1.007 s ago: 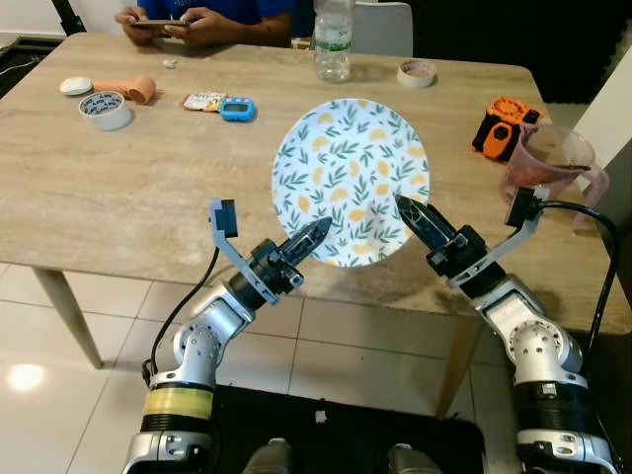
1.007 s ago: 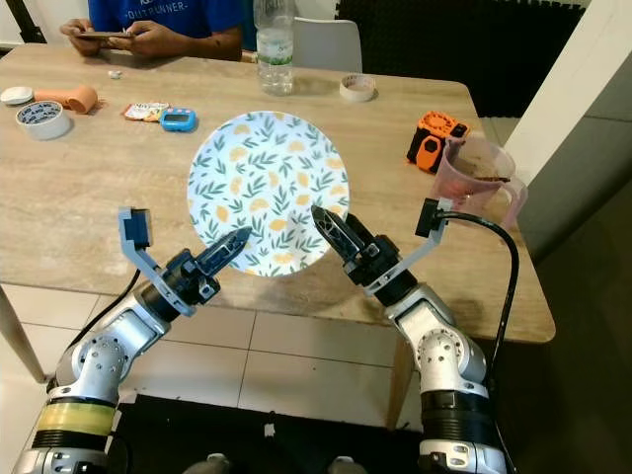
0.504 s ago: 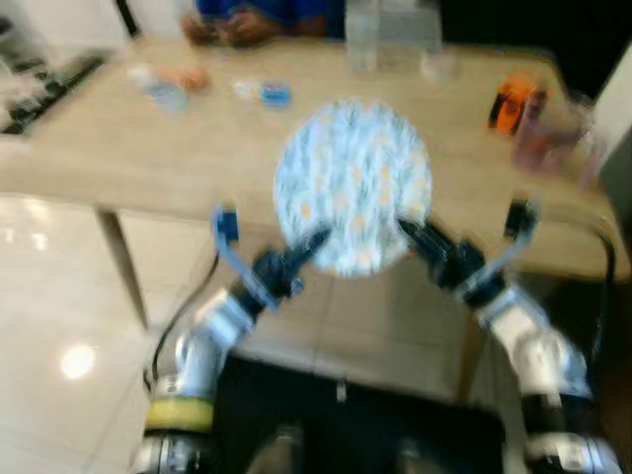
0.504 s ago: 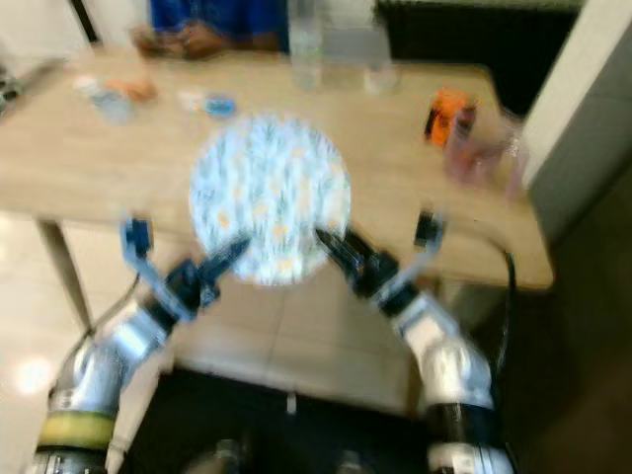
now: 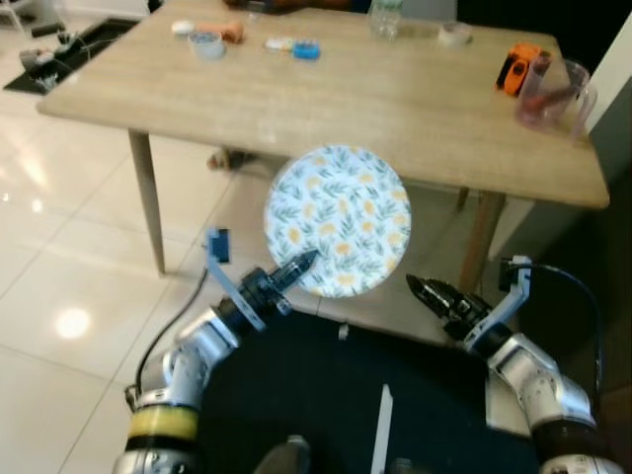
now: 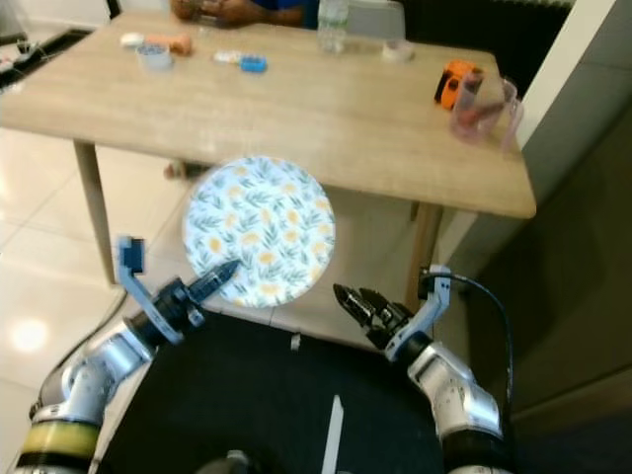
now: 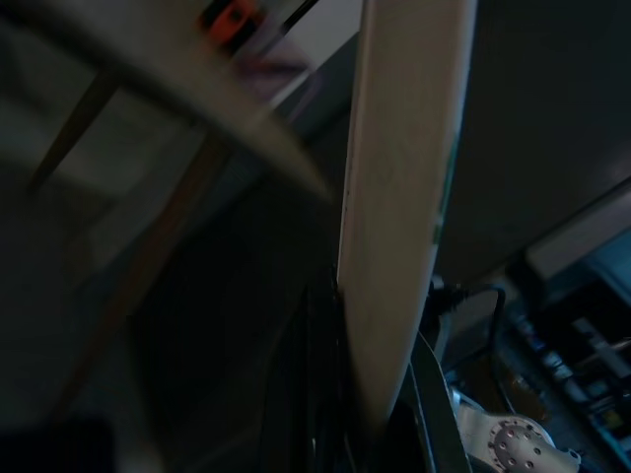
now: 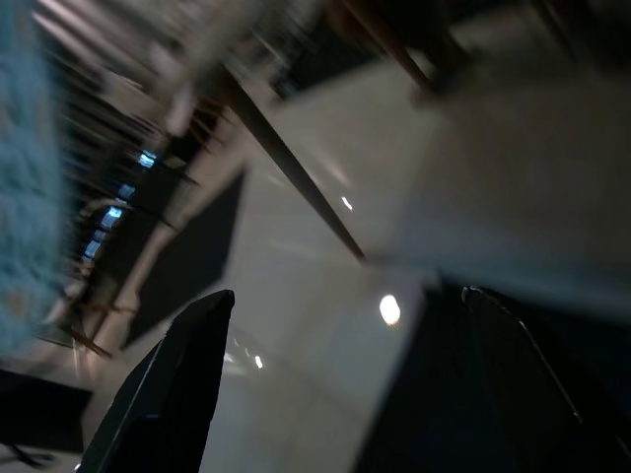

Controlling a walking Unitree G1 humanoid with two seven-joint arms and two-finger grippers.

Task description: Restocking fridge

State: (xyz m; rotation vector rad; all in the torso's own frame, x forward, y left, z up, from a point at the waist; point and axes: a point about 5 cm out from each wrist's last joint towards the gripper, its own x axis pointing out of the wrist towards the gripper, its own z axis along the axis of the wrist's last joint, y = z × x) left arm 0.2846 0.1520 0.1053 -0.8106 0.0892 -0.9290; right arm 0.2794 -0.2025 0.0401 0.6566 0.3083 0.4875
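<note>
A round plate with a yellow and green leaf pattern hangs in the air in front of the wooden table, its face towards me. My left gripper is shut on the plate's lower left rim; in the left wrist view the plate's edge runs between the fingers. My right gripper is open, low and to the right of the plate, apart from it. In the right wrist view its two black fingers stand wide apart over the tiled floor.
On the table stand a pink jug and an orange tool at the right, a blue timer and tape rolls further back. A person's hands rest at the far edge. Table legs stand on glossy tiles.
The whole view has pulled back from the table. The plate has come away from the table, held by my left gripper. My right gripper has let go of the rim and dropped lower.
</note>
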